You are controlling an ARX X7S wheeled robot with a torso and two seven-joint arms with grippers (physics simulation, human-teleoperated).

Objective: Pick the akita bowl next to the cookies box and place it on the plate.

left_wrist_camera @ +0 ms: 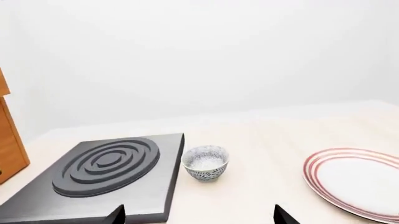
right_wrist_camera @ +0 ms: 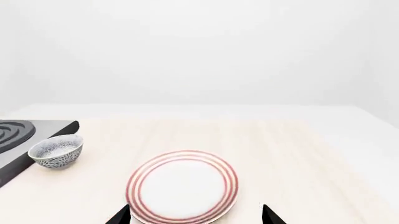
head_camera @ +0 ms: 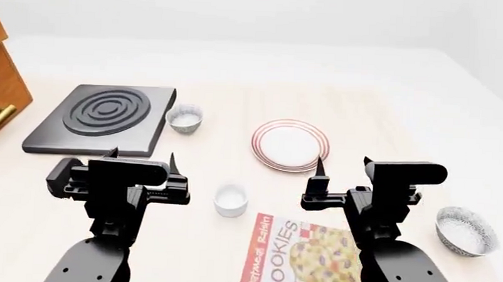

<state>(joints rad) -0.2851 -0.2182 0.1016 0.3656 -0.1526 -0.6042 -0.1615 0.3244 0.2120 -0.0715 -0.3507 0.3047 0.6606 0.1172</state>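
Both the left gripper (head_camera: pixel 142 157) and right gripper (head_camera: pixel 343 162) hover spread and empty, and the likely slip is taking the look-alike bowl (head_camera: pixel 184 118) by the stove (head_camera: pixel 100 119) instead of the akita bowl (head_camera: pixel 466 230) beside the cookies box (head_camera: pixel 307 258) near the table's right front edge.

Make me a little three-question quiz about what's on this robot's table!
1. True or false: the plate has a bowl on it.
2. How many patterned bowls are there?
3. Which sits beside the stove burner: A) a patterned bowl B) the cookies box C) the white cup?

Key: 1 false; 2 two, the other bowl lies right of the cookies box; 3 A.
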